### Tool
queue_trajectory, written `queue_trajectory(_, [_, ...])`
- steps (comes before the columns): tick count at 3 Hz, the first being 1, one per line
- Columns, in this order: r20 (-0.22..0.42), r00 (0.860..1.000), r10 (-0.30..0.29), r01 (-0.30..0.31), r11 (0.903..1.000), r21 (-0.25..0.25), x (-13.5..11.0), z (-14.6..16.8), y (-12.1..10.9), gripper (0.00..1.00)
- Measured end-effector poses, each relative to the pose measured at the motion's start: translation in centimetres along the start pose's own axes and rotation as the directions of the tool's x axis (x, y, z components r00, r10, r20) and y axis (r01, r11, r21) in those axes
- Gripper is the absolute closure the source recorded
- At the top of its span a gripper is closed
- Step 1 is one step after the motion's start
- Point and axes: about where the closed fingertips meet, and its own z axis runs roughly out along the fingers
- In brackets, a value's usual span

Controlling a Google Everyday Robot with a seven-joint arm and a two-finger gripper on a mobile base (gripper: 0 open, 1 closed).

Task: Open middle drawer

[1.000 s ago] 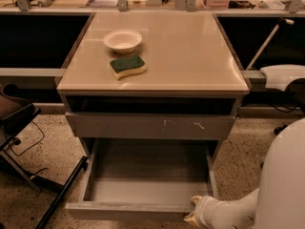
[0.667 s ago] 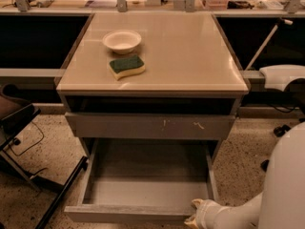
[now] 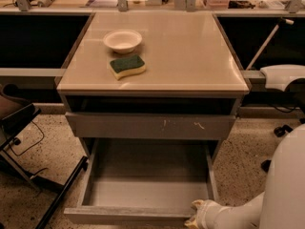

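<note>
A grey cabinet [image 3: 190,56] stands on a speckled floor. On its beige top sit a white bowl [image 3: 122,40] and, just in front of it, a green and yellow sponge [image 3: 127,66]. Below the top is a dark gap, then a shut drawer front with white scratches [image 3: 143,126]. Under that, the middle drawer [image 3: 124,216] is pulled far out, showing its grey inside. The gripper [image 3: 194,214] is at the right end of that drawer's front edge. I cannot tell whether it is clamped on it.
</note>
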Motion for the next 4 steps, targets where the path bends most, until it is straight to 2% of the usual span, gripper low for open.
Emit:
queue_trajectory(2, [0.0, 1.0, 0.0, 0.0, 1.0, 0.0, 0.0, 0.0, 0.0, 0.11])
queue_trajectory(3, [0.0, 1.0, 0.0, 0.0, 1.0, 0.0, 0.0, 0.0, 0.0, 0.0])
queue_trajectory(4, [0.0, 1.0, 0.0, 0.0, 1.0, 0.0, 0.0, 0.0, 0.0, 0.0])
